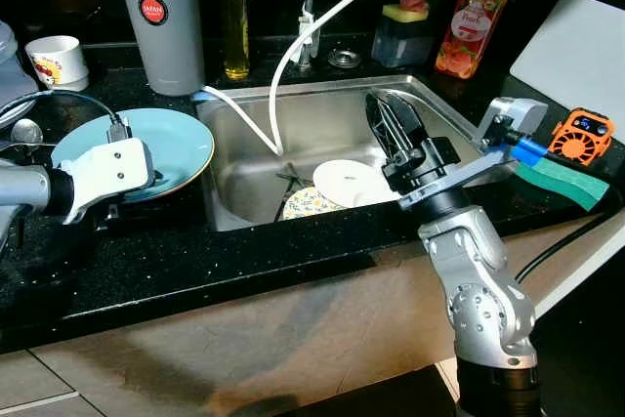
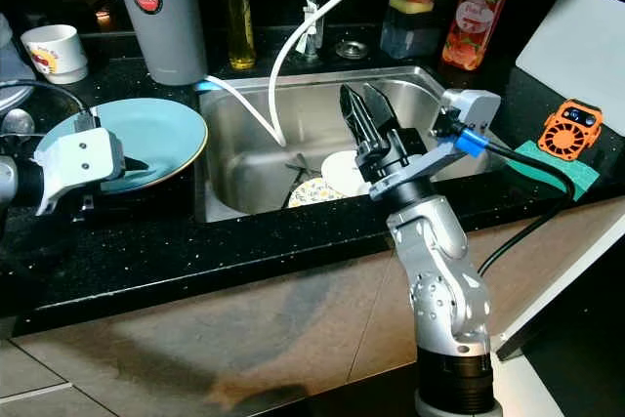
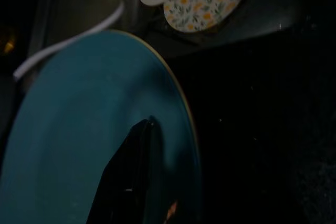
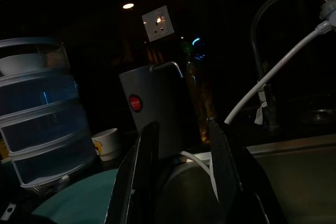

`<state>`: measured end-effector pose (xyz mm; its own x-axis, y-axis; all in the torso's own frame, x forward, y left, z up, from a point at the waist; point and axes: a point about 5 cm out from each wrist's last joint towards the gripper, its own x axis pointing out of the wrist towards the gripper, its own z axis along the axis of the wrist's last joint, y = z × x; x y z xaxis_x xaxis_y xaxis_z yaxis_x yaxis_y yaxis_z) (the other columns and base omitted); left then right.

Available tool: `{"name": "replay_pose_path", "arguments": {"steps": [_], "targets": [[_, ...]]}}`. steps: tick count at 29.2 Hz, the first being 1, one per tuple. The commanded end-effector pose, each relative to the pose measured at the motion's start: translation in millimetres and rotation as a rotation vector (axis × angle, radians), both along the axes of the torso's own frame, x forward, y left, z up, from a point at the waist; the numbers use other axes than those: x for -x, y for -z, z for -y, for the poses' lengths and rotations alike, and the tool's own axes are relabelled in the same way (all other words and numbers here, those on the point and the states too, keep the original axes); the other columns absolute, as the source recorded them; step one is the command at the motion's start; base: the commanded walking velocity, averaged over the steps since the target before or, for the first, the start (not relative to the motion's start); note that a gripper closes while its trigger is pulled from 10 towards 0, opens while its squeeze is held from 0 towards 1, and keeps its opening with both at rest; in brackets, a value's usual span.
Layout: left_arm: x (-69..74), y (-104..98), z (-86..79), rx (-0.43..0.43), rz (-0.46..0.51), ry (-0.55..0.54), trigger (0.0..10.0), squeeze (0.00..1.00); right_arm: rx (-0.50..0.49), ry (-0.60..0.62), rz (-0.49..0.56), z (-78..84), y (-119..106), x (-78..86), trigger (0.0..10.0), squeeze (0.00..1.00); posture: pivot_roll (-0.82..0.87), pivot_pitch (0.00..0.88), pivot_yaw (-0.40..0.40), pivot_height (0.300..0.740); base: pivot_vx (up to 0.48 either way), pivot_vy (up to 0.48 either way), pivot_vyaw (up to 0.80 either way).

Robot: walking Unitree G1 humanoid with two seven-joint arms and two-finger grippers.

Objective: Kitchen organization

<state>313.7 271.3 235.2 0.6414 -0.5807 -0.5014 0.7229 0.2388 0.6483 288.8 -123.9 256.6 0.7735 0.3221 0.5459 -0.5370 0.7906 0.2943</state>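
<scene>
A teal plate (image 1: 161,144) lies on the black counter left of the sink (image 1: 332,104). My left gripper (image 1: 154,181) is shut on its near rim. One black finger (image 3: 131,171) lies across the plate's top face and the other is hidden beneath. My right gripper (image 1: 391,119) is raised over the sink's right half, open and empty, its fingers (image 4: 142,177) pointing toward the back wall. In the basin lie a small white plate (image 1: 347,183) and a floral plate (image 1: 308,204), partly under it.
A white hose (image 1: 293,56) loops from the tap into the sink. Behind stand a grey canister (image 1: 156,17), an oil bottle (image 1: 232,17), a cup (image 1: 57,61) and a soap bottle (image 1: 474,26). At right are a white board (image 1: 576,51), an orange gadget (image 1: 581,134) and a green sponge (image 1: 557,178).
</scene>
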Motion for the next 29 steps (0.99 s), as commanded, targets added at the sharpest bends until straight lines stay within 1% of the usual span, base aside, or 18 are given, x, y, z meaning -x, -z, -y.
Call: {"name": "replay_pose_path", "arguments": {"steps": [1, 2, 3, 4, 5, 6, 8, 9, 10, 11, 13, 15, 22, 25, 26, 27, 28, 29], "targets": [[-0.3, 5, 1.5, -0.021, -0.019, 0.011, 10.0, 0.0, 0.005, -0.01, -0.011, -1.3, 1, 0.7, 10.0, 0.0, 0.1, 0.0, -0.026, 0.74, 0.0, 0.0, 0.0], [-1.8, 11, -3.9, -0.06, -0.023, -0.026, 10.0, 0.0, 0.005, -0.009, -0.011, -1.2, 1, 0.7, 10.0, 0.0, 0.1, 0.0, -0.026, 0.74, 0.0, 0.0, 0.0], [-1.8, 11, -3.9, -0.06, -0.023, -0.026, 10.0, 0.0, 0.005, -0.009, -0.011, -1.2, 1, 0.7, 10.0, 0.0, 0.1, 0.0, -0.026, 0.74, 0.0, 0.0, 0.0], [-1.9, 14, -8.4, -0.086, -0.029, -0.055, 9.1, 0.0, 0.004, -0.008, -0.011, -1.1, 1, 0.5, 10.0, 0.0, 0.1, 0.0, -0.026, 0.74, 0.0, 0.0, 0.0], [-1.9, 14, -8.4, -0.086, -0.029, -0.055, 9.1, 0.0, 0.004, -0.008, -0.011, -1.1, 1, 0.5, 10.0, 0.0, 0.1, 0.0, -0.026, 0.74, 0.0, 0.0, 0.0], [-1.5, 16, -11.1, -0.1, -0.034, -0.072, 4.7, 0.0, 0.004, -0.008, -0.011, -1.1, 1, 0.2, 10.0, 0.0, 0.11, 0.0, -0.027, 0.74, 0.0, 0.0, 0.0], [-1.5, 16, -11.1, -0.1, -0.034, -0.072, 4.7, 0.0, 0.004, -0.008, -0.011, -1.1, 1, 0.2, 10.0, 0.0, 0.11, 0.0, -0.027, 0.74, 0.0, 0.0, 0.0], [-0.5, 16, -12.2, -0.104, -0.036, -0.076, 0.0, 0.0, 0.004, -0.009, -0.01, -1.1, 0, 0.0, 10.0, 0.0, 0.11, 0.0, -0.027, 0.74, 0.0, 0.0, 0.0], [1.0, 12, -9.5, -0.063, -0.035, -0.061, 0.0, 0.0, 0.005, -0.01, -0.01, -1.3, 0, -0.3, 10.0, 0.0, 0.11, 0.0, -0.028, 0.74, 0.0, 0.0, 0.0], [1.0, 12, -9.5, -0.063, -0.035, -0.061, 0.0, 0.0, 0.005, -0.01, -0.01, -1.3, 0, -0.3, 10.0, 0.0, 0.11, 0.0, -0.028, 0.74, 0.0, 0.0, 0.0], [3.1, 6, -4.3, 0.004, -0.034, -0.029, 0.0, 0.0, 0.005, -0.012, -0.01, -1.5, 1, -0.5, 10.0, 0.0, 0.11, 0.0, -0.03, 0.74, 0.0, 0.0, 0.0], [3.7, 3, -2.5, 0.026, -0.03, -0.016, 0.0, 0.0, 0.005, -0.013, -0.01, -1.8, 1, -0.5, 10.0, 0.0, 0.11, 0.0, -0.03, 0.74, 0.0, 0.0, 0.0], [4.5, -6, 0.1, 0.074, -0.015, 0.01, 0.0, 0.0, 0.007, -0.016, -0.009, -2.4, 1, -0.7, 10.0, 0.0, 0.11, 0.0, -0.031, 0.74, 0.0, 0.0, 0.0], [1.7, -20, -2.9, 0.082, 0.069, -0.019, 0.0, 0.0, 0.008, -0.02, -0.007, -3.4, 1, -1.3, 10.0, 0.0, 0.11, 0.0, -0.03, 0.74, 0.0, 0.0, 0.0], [1.7, -20, -2.9, 0.082, 0.069, -0.019, 0.0, 0.0, 0.008, -0.02, -0.007, -3.4, 1, -1.3, 10.0, 0.0, 0.11, 0.0, -0.03, 0.74, 0.0, 0.0, 0.0], [-0.8, -23, -4.7, 0.061, 0.113, -0.043, 3.6, 0.0, 0.008, -0.021, -0.007, -3.6, 1, -1.3, 10.0, 0.0, 0.11, 0.0, -0.03, 0.74, 0.0, 0.0, 0.0], [-0.8, -23, -4.7, 0.061, 0.113, -0.043, 3.6, 0.0, 0.008, -0.021, -0.007, -3.6, 1, -1.3, 10.0, 0.0, 0.11, 0.0, -0.03, 0.74, 0.0, 0.0, 0.0], [-3.1, -26, -5.3, 0.037, 0.162, -0.059, 10.0, 0.0, 0.008, -0.022, -0.007, -3.6, 1, -1.5, 10.0, 0.0, 0.11, 0.0, -0.033, 0.74, 0.0, 0.0, 0.0]]}}
